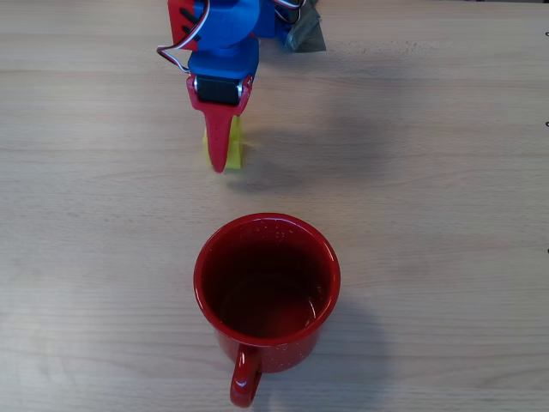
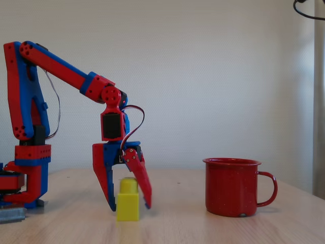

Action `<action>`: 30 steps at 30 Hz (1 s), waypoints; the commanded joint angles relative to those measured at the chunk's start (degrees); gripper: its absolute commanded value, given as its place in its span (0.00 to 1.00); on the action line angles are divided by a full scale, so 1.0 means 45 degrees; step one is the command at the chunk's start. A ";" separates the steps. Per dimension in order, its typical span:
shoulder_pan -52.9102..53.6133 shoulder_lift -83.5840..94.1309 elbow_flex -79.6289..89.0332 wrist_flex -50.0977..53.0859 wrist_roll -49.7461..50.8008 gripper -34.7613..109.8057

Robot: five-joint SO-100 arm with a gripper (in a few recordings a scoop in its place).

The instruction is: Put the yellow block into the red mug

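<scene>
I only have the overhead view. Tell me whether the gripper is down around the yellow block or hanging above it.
Observer: In the fixed view the gripper is down low, its open fingers straddling the yellow block, tips near the table.
Operator: Confirm the block is on the table.
Observer: Yes, it stands upright on the table, stud on top.
Operator: Report how tall the red mug is beside it.
Observer: The red mug stands taller than the block, its rim above the stud.

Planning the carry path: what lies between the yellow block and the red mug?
Only bare table lies between yellow block and red mug, in both views.
</scene>
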 commanded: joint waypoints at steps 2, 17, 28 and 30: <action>0.0039 0.0332 -0.0293 -0.0195 0.0176 0.35; 0.0566 0.1777 -0.1602 0.1172 -0.0430 0.24; -0.0371 0.2187 -0.5742 0.4492 -0.0605 0.24; -0.0547 0.2031 -0.6914 0.5410 -0.0566 0.24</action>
